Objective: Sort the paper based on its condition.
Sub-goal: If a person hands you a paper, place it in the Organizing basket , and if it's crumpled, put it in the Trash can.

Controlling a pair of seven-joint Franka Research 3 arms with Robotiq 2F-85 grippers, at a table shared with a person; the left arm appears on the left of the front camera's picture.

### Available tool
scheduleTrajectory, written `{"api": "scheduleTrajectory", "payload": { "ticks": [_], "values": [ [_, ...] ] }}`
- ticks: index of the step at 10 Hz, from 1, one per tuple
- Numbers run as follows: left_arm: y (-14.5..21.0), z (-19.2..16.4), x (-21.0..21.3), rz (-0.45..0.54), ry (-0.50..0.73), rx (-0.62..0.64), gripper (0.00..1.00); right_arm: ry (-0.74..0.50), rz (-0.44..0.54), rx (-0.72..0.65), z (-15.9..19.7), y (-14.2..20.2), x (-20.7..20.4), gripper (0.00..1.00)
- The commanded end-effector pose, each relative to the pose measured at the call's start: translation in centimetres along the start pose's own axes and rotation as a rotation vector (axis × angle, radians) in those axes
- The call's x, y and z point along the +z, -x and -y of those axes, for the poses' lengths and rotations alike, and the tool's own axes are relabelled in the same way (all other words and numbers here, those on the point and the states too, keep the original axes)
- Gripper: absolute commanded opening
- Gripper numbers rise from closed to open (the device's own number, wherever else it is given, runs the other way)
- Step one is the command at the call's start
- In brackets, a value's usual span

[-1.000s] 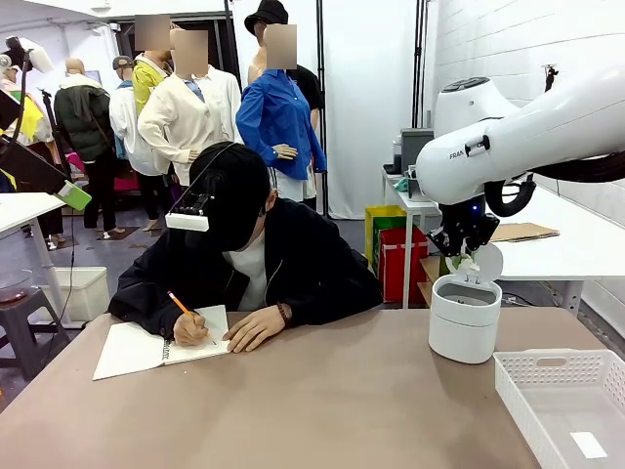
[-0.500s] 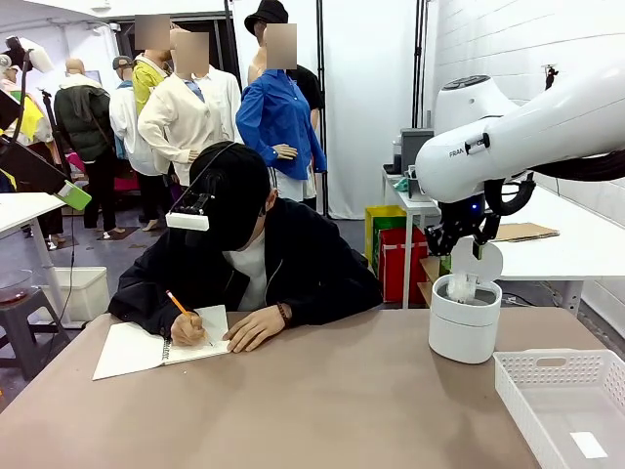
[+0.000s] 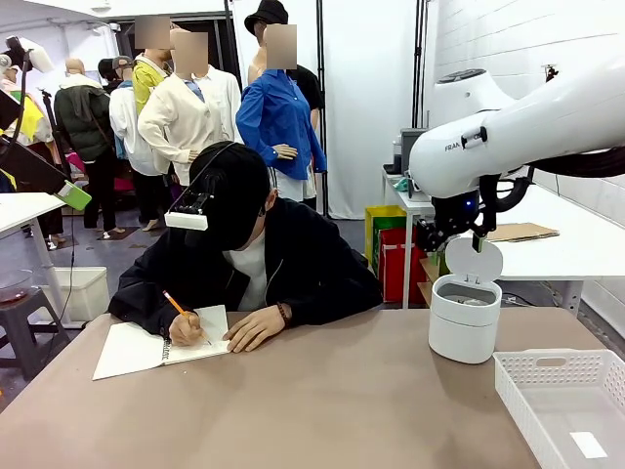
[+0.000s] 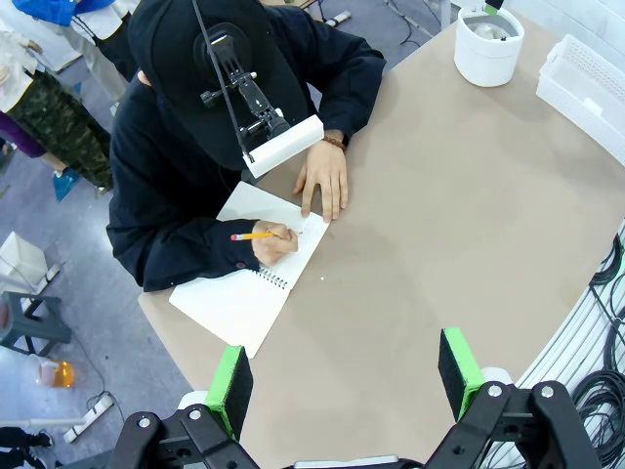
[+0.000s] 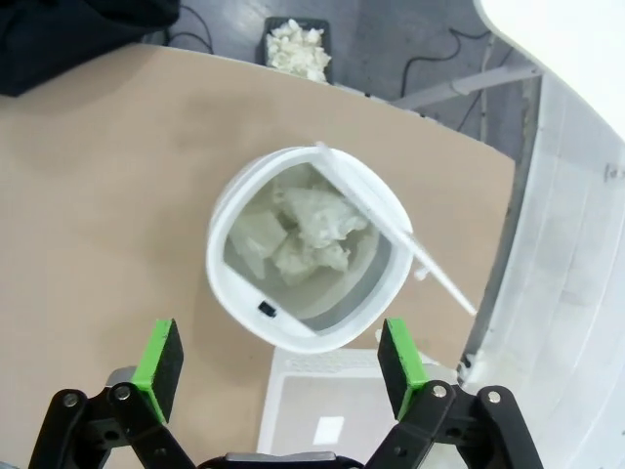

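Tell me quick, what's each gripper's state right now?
Left gripper: open, empty.
Right gripper: open, empty, above the bin with the paper inside.

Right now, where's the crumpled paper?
Right wrist view: the paper lies inside the open white bin, below the open right gripper. The bin stands at the right side of the table, next to the white tray.

White rounded right arm, black right pincer, green pads
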State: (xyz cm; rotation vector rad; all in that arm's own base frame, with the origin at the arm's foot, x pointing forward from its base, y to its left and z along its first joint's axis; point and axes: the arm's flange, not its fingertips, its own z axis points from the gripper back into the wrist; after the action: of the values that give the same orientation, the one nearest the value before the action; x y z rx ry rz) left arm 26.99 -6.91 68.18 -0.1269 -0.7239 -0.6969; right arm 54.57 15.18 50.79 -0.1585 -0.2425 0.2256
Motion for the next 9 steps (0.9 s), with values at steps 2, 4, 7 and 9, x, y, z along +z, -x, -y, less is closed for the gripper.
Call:
{"api": "scheduleTrajectory", "payload": {
  "ticks": [2, 4, 7, 9],
  "values": [
    [0.0, 0.0, 0.0, -0.003, -0.003, 0.000, 1.00, -0.110, -0.009, 0.057, -1.4, 2.0, 1.7, 1.00],
    [0.0, 0.0, 0.0, -0.003, -0.003, 0.000, 1.00, -0.064, -0.001, 0.023, -1.6, 0.7, 1.4, 1.00],
    [0.0, 0.0, 0.0, -0.003, -0.003, 0.000, 1.00, -0.064, -0.001, 0.023, -1.6, 0.7, 1.4, 1.00],
    [0.0, 0.0, 0.0, -0.003, -0.003, 0.000, 1.00, -0.064, -0.001, 0.023, -1.6, 0.7, 1.4, 1.00]
  ]
}}
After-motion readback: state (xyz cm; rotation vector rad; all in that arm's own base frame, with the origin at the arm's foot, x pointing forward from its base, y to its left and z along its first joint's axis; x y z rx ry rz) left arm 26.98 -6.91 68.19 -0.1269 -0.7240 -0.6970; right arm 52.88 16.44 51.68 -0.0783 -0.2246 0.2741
